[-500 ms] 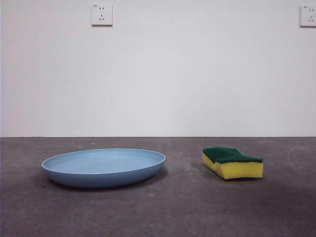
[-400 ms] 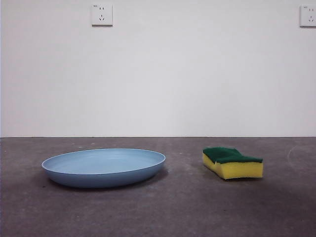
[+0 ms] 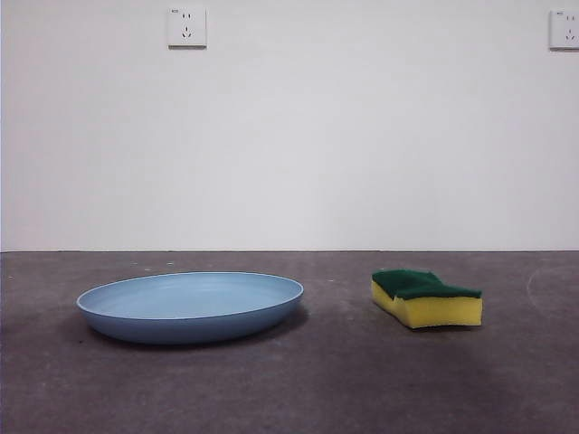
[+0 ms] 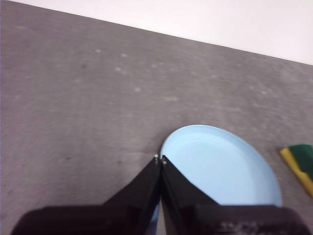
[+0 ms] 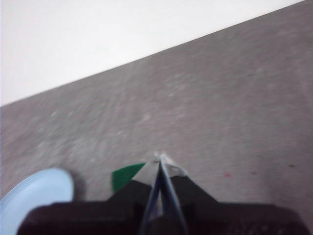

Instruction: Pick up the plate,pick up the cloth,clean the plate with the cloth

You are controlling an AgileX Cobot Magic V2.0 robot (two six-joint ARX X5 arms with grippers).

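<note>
Light-blue plastic catches the eye first in the front view: the plate point(image 3: 190, 306) lies flat on the grey table point(image 3: 298, 389), and the cloth point(image 3: 425, 297), a yellow sponge with a green top, rests well apart from it on the same surface, its long axis running roughly across the picture. No arm shows here, so neither thing is touched.

From the left wrist view, the left gripper point(image 4: 160, 159) hangs above the table with its jaws pressed together and holding nothing. The plate point(image 4: 225, 169) lies just past the tips, its near rim almost under them; a corner of the cloth point(image 4: 301, 161) peeks in beyond the plate.

From the right wrist view, which is blurred, the right gripper point(image 5: 160, 157) also has its jaws closed and empty. The cloth point(image 5: 126, 176) shows only as a green patch beside the jaws, probably partly under them, with the plate point(image 5: 34, 196) farther off. So the left arm looks nearer the plate, the right nearer the cloth; each must open before descending.
</note>
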